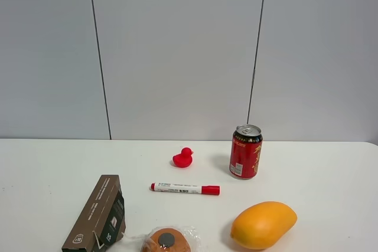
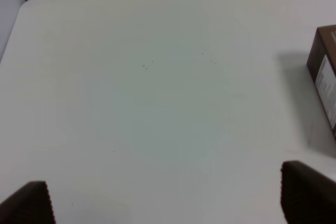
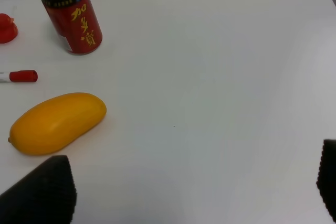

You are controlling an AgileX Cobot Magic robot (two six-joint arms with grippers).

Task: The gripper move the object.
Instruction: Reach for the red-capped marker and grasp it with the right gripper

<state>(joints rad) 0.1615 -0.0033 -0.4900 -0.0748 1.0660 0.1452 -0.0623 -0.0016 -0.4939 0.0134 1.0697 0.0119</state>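
Observation:
The white marker pen with a red cap [image 1: 185, 189] lies flat on the white table [image 1: 331, 181], near the middle, cap pointing right. Its capped end shows in the right wrist view [image 3: 20, 76]. No arm shows in the exterior high view. My left gripper [image 2: 165, 198] is open over bare table, with the brown carton's end [image 2: 325, 80] off to one side. My right gripper [image 3: 194, 190] is open, its fingertips [image 3: 44, 190] wide apart, with the mango [image 3: 56, 123] beside one fingertip. Neither gripper holds anything.
A long brown carton [image 1: 97, 213] lies front left. An orange-yellow mango [image 1: 263, 224] lies front right. A red drink can [image 1: 245, 151] stands behind the pen, a small red duck [image 1: 183, 158] to its left. A wrapped round item [image 1: 168, 240] sits at the front edge.

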